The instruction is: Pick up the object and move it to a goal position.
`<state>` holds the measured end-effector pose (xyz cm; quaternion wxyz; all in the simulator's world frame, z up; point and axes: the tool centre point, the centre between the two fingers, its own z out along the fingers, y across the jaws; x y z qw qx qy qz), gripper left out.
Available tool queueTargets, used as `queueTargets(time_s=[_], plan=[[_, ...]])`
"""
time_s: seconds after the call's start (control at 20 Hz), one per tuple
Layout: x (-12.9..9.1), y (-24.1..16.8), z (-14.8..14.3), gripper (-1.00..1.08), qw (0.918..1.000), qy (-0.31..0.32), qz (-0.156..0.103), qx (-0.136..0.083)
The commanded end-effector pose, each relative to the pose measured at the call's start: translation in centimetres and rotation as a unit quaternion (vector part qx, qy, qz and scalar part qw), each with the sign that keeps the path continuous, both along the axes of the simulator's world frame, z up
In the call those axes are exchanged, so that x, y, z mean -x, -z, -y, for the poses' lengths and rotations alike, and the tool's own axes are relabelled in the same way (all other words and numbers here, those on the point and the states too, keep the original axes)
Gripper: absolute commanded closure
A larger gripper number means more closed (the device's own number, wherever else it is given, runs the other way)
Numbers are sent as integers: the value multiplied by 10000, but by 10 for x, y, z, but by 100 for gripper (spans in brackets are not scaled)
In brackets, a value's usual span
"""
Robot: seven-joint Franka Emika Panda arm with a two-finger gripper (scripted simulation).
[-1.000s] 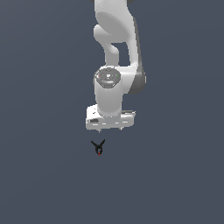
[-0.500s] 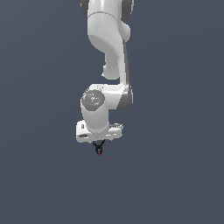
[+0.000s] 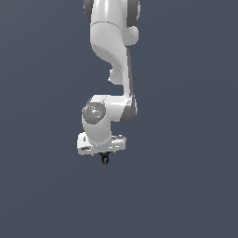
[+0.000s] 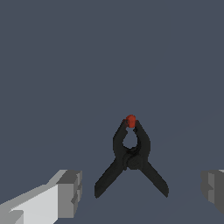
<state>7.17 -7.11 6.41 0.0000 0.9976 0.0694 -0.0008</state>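
Observation:
The object [image 4: 131,157] is a small black clamp with two spread prongs and a red tip, lying on the dark grey floor. In the wrist view it sits between my two grey fingertips [image 4: 70,192], which stand wide apart and do not touch it. In the exterior view only the object's [image 3: 105,160] lower end with the red tip shows beneath the white hand. My gripper [image 3: 105,155] hangs directly over it, open, with nothing held.
The white arm [image 3: 114,56] rises from the hand toward the top of the exterior view. Around it lies plain dark grey floor [image 3: 186,186] with no other objects in view.
The arm has swung toward the exterior view's left and come down, from above and behind the object to right over it. The object has not moved.

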Motion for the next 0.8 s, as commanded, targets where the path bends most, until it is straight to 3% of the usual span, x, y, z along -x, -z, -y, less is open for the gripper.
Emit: queueTargets(time_s=[0.0, 0.75], plan=[[0, 1, 0, -92, 10000, -3, 2, 0], [-1, 51, 0, -92, 10000, -11, 8, -1]])
